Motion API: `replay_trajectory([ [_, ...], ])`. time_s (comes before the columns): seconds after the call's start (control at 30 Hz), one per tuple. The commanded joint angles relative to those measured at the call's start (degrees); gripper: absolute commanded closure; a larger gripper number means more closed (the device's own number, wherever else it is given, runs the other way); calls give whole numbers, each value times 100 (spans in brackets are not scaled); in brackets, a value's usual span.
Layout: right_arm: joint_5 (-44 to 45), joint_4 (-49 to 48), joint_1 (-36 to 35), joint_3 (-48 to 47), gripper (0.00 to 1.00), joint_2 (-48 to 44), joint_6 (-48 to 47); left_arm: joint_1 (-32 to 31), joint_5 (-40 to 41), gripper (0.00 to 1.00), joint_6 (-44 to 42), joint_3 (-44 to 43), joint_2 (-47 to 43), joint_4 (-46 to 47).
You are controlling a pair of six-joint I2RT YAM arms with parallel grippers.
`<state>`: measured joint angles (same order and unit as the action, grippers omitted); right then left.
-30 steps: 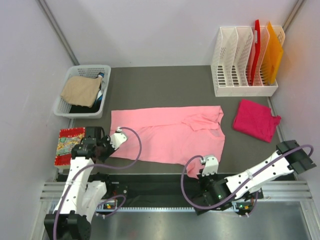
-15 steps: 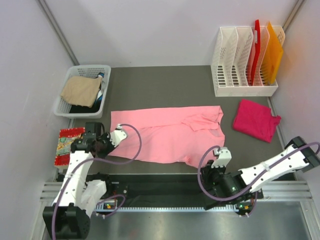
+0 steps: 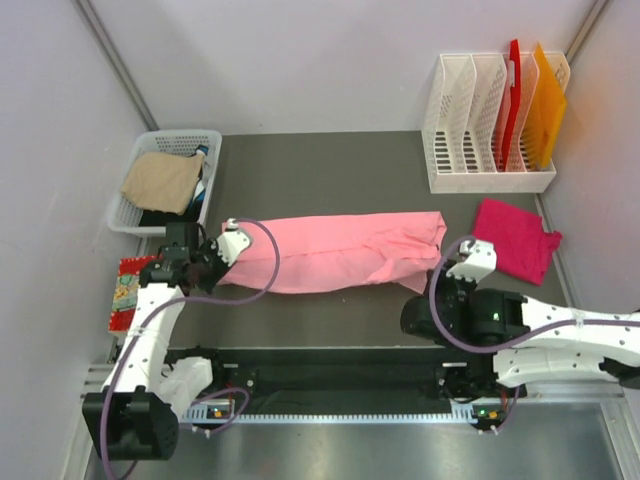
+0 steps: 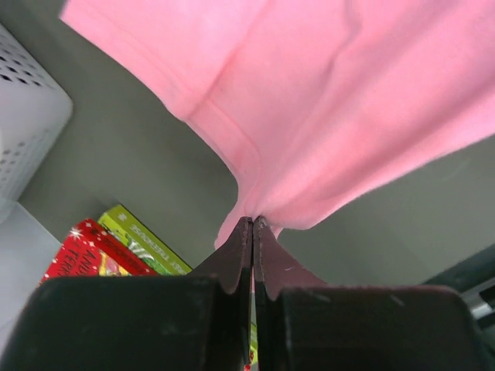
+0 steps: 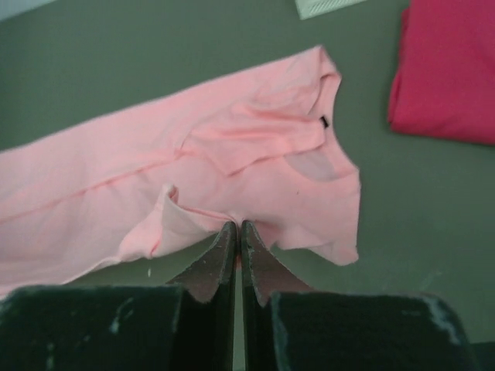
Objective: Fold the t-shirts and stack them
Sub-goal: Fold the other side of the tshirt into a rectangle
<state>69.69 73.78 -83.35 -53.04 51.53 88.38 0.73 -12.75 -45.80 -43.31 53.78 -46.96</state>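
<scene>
The salmon-pink t-shirt (image 3: 330, 255) lies across the middle of the grey table as a long, narrow band, with its near edge lifted. My left gripper (image 3: 216, 272) is shut on the shirt's near-left corner; the left wrist view shows the cloth (image 4: 332, 100) pinched at the fingertips of this gripper (image 4: 253, 222). My right gripper (image 3: 428, 288) is shut on the near edge toward the collar end; the right wrist view shows the shirt (image 5: 232, 162) bunching at this gripper (image 5: 238, 226). The magenta t-shirt (image 3: 512, 240) lies folded at the right, apart from both grippers, and also shows in the right wrist view (image 5: 448, 69).
A white basket (image 3: 125, 215) with tan cloth (image 3: 160, 180) stands at the back left. A white file rack (image 3: 480, 180) with red and orange folders stands at the back right. A red-edged patterned flat piece (image 3: 128, 290) lies at the left edge, beside my left gripper. Walls close both sides.
Both grippers have moved from the near edge toward the far side, carrying the pink shirt's near edge with them. The shirt has gone from a broad spread to a narrow band.
</scene>
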Motion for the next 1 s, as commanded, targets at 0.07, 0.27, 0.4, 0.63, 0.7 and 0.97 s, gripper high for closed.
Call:
replay_trajectory([
  [0.07, -104, -2497, 1478, -173, 100, -151, -3891, 41, -377, 100, 554, -397, 282, 556],
  [0.27, -1246, -4106, 2735, 197, 100, -65, -5347, 41, -228, 100, 563, -415, 756, 960],
  [0.4, -1607, -4493, 3157, 276, 100, 191, -5620, 50, -245, 100, 599, -547, 1169, 1127],
  [0.63, -2082, -5074, 3589, 294, 100, 550, -6016, 50, -149, 100, 634, -1030, 2013, 1461],
  [0.7, -2205, -5145, 3694, 268, 100, 691, -6095, 50, -43, 100, 651, -1205, 2389, 1584],
  [0.97, -2863, -5803, 4423, 302, 100, 1403, -6368, 41, 106, 96, 722, -1487, 3314, 2059],
])
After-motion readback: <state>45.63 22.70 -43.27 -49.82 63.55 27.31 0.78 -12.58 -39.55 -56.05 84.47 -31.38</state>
